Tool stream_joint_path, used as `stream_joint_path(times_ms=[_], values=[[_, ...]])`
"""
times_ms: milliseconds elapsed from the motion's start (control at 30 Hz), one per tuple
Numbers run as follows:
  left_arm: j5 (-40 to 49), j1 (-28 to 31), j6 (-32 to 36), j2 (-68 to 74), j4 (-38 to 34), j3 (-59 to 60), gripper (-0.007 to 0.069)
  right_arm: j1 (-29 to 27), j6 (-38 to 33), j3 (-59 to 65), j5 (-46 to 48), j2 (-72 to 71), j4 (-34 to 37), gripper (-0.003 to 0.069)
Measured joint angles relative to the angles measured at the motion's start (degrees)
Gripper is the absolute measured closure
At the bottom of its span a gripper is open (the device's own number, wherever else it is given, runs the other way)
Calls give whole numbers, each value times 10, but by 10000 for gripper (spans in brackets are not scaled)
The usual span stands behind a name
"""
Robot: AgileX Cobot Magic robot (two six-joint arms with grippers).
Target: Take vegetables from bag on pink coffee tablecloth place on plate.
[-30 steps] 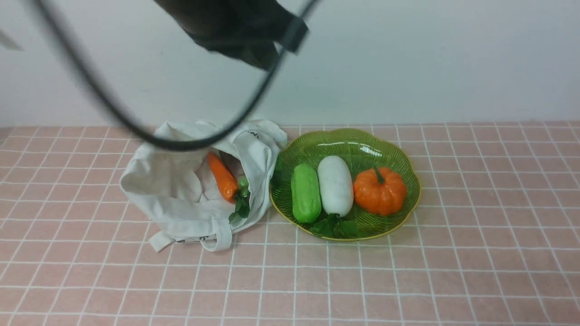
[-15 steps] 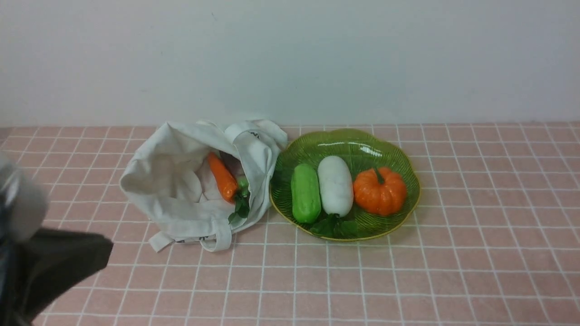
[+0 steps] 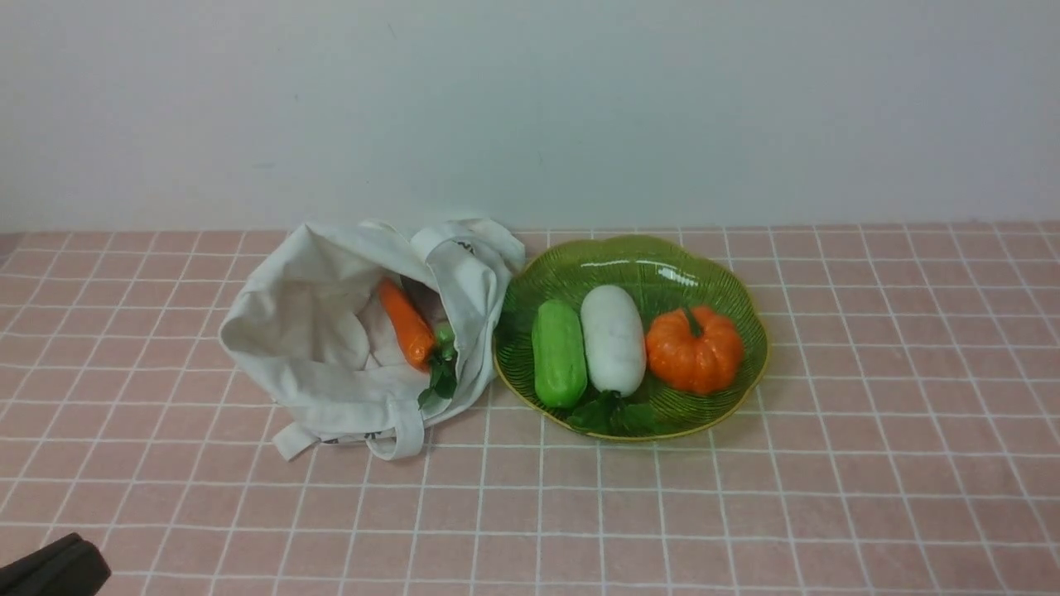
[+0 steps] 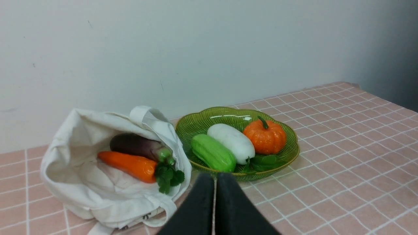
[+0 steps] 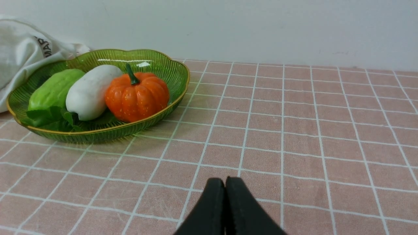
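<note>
The off-white bag (image 3: 323,356) lies open on the pink coffee tablecloth (image 3: 745,513), with an orange carrot (image 3: 407,324) inside it. A dark purple vegetable (image 4: 134,145) lies behind the carrot (image 4: 129,164) in the bag (image 4: 81,182). The green plate (image 3: 729,281) to its right holds the white radish (image 3: 613,338). My left gripper (image 4: 215,178) is shut and empty, raised above the front of the cloth, well back from the bag; only a dark corner of that arm (image 3: 50,571) shows in the front view. My right gripper (image 5: 225,181) is shut and empty, over bare cloth right of the plate (image 5: 176,68).
A bright green cucumber (image 3: 559,354) and an orange pumpkin (image 3: 694,348) also lie on the plate beside the radish. A plain pale wall (image 3: 662,108) rises just behind the bag and plate.
The left arm has swung down from high over the bag to the lower left corner of the front view. Bag, plate and vegetables have not moved.
</note>
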Motion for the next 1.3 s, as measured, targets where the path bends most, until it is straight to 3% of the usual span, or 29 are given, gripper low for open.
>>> stream_joint_path(times_ms=[400,900,1300], values=[[17,12,9,0,20,31,629,0,0,0,0,0,0,673],[-1,252,38,0,30,121,629,0,0,0,0,0,0,673],[-6,261,52,-5,30,149,629,0,4,0,0,0,0,673]])
